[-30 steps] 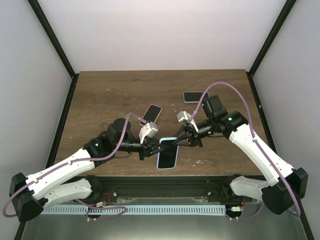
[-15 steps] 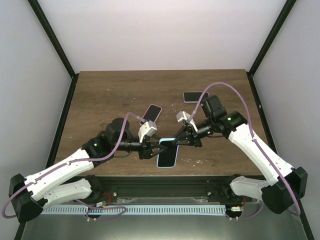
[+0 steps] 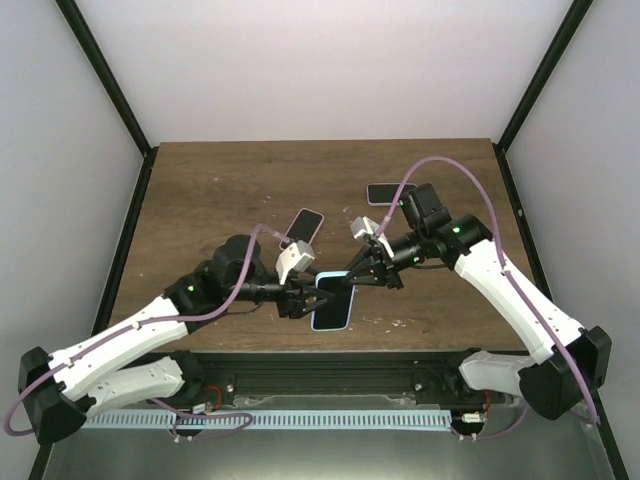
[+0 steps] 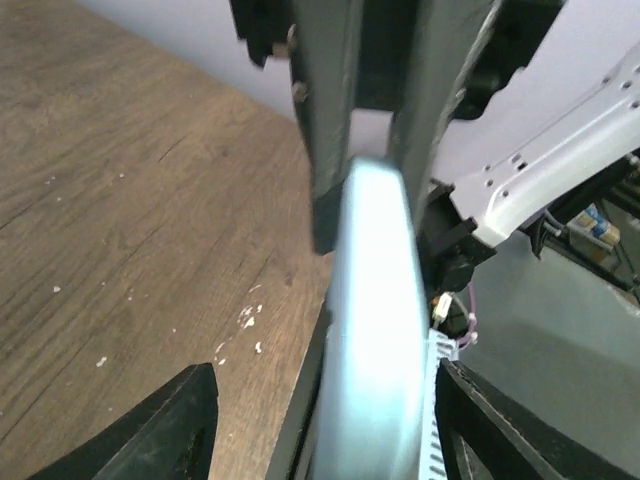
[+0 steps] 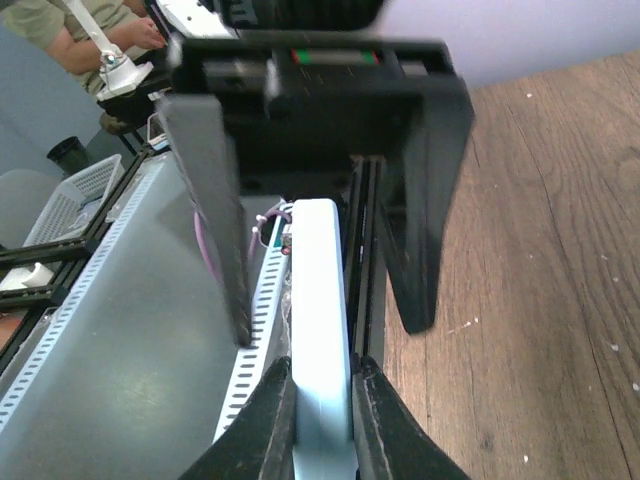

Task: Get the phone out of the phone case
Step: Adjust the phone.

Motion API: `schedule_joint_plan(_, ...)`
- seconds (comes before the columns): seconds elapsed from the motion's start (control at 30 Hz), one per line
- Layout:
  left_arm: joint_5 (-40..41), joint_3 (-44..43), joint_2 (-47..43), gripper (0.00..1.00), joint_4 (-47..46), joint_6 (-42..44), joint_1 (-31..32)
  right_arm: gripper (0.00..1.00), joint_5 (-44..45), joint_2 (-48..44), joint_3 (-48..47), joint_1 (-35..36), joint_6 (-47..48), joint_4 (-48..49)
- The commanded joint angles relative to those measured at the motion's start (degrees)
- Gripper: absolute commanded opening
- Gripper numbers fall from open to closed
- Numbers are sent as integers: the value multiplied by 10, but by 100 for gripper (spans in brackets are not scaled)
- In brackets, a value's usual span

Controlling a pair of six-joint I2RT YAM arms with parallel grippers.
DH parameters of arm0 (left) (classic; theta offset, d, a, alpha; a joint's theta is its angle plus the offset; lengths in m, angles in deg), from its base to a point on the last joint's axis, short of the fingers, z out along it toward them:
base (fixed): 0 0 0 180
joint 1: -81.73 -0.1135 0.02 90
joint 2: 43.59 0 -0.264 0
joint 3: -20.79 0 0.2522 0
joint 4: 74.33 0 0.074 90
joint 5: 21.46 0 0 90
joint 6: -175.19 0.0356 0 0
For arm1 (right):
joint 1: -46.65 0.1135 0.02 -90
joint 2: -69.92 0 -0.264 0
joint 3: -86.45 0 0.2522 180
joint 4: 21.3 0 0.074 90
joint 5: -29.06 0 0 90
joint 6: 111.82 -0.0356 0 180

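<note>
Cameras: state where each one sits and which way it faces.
Top external: above and behind the bases, looking down on the table; left gripper and right gripper meet at the phone.
Left wrist: on the left arm, facing the right gripper; own fingers straddle the phone.
Right wrist: on the right arm, facing the left gripper; own fingers clamp the phone.
Shared: both wrist views see the phone edge-on.

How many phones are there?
3. A blue-cased phone is held by the right gripper near the front edge, a pink-edged phone lies mid-table, and a dark phone lies farther back on the right. None seems hidden.
</note>
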Motion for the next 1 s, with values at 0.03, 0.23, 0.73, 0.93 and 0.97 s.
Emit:
schedule_joint_plan(0.03,-27,-28,35,48,5,23,1,1,-57,-6,-51,8,14,-15)
schedule_joint_plan(0.23,-13,-15,8,20,-32,9,1,15,-32,-6,-40,7,-14,11)
schedule_joint_plan(0.73,-21,37,-116,2,-163,-159,-80,55,-18,-61,66,17,25,38)
schedule_joint_plan(0.93,-62,40,-89,0,-225,-184,-80,45,-13,-67,69,46,61,4)
schedule_joint_plan(0.97,-72,37,-82,0,-230,-186,-81,43,-14,-68,69,47,66,0)
